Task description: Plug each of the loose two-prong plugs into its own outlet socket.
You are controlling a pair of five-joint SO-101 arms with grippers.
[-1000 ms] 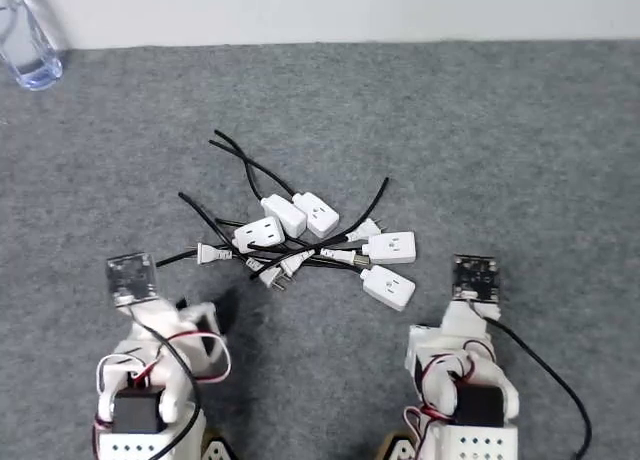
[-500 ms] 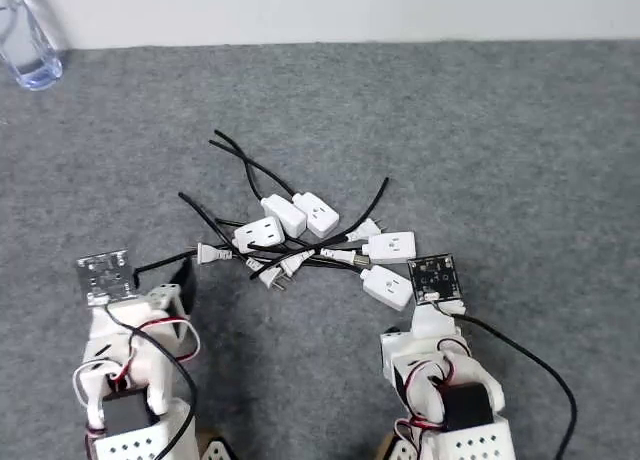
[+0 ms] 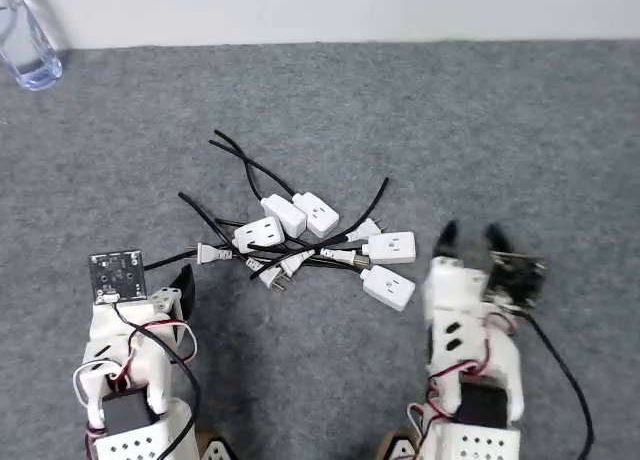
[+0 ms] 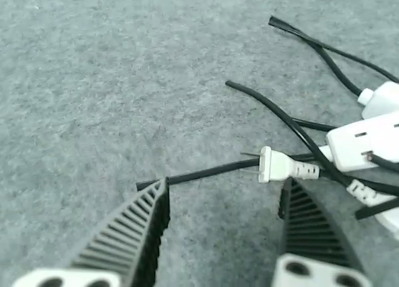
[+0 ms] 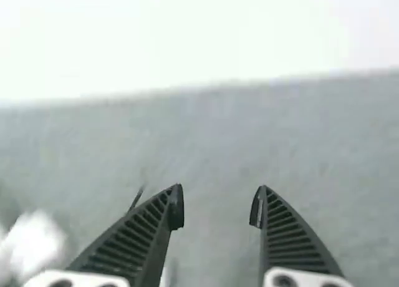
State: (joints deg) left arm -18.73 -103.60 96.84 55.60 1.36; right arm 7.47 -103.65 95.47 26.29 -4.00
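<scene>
While my left gripper (image 4: 226, 186) and right gripper (image 5: 217, 206) both hang released and empty, I see a two-prong plug (image 4: 274, 165) lying on the desk (image 4: 93, 81) just ahead of the left one, its back end hidden under a black cable (image 4: 293, 128), beside outlet sockets (image 4: 365, 140) cut off at the frame edge.

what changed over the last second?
Right claw swung up and forward; its open fingers now sit right of the nearest white outlet socket block. Left claw shifted slightly left, open, facing a white two-prong plug. Plugs and sockets unmoved; nothing grasped.
</scene>
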